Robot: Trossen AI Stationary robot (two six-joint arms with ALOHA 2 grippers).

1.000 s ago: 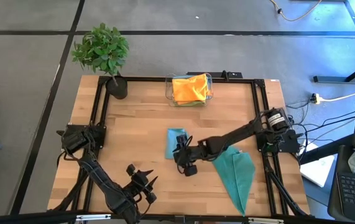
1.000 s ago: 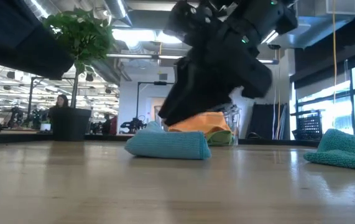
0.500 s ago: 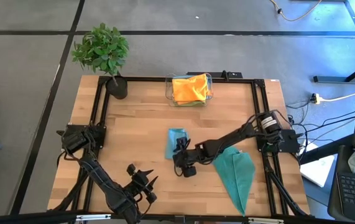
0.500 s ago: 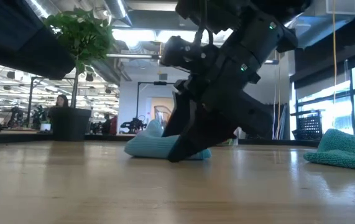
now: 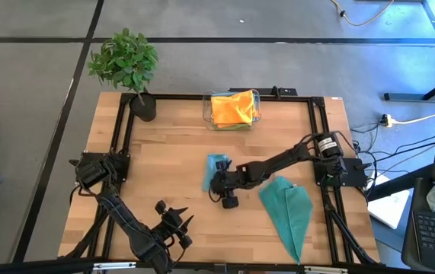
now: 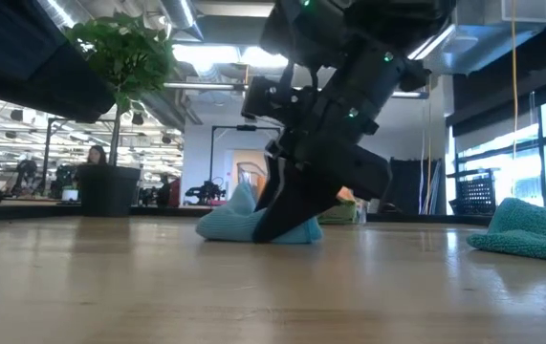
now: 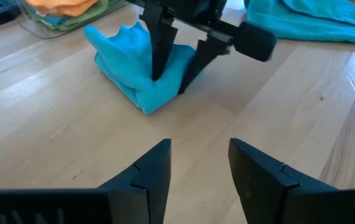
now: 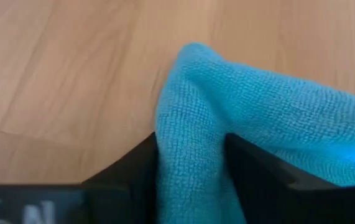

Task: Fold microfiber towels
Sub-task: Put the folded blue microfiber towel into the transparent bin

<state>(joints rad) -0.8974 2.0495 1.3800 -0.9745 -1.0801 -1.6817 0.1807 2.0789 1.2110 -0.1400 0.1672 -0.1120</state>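
Near the middle of the wooden surface (image 5: 164, 152) the right hand (image 5: 219, 183) is pinching an edge of the small folded blue towel (image 5: 215, 169), fingers straddling a bunched ridge of cloth. Biggest worry, I'd say: it only has a thin fold, so if it lifts or drags, the layers could slip apart and the neat bundle flops open. Pulling sideways on the slick wood could also just skid the whole towel along.

The wood is smooth, pale planks with a black frame around it. Next biggest soft thing is the teal towel (image 5: 287, 213), lying spread in a long pointed shape to the right, well apart from the blue one, looking not folded yet. The clear bin (image 5: 257, 114) at the back holds a rumpled orange towel (image 5: 232, 106) with a bit of green under it. All the cloths look fuzzy, loopy, floppy.

The left hand (image 7: 199, 171) waits near the front edge, fingers spread, holding nothing.
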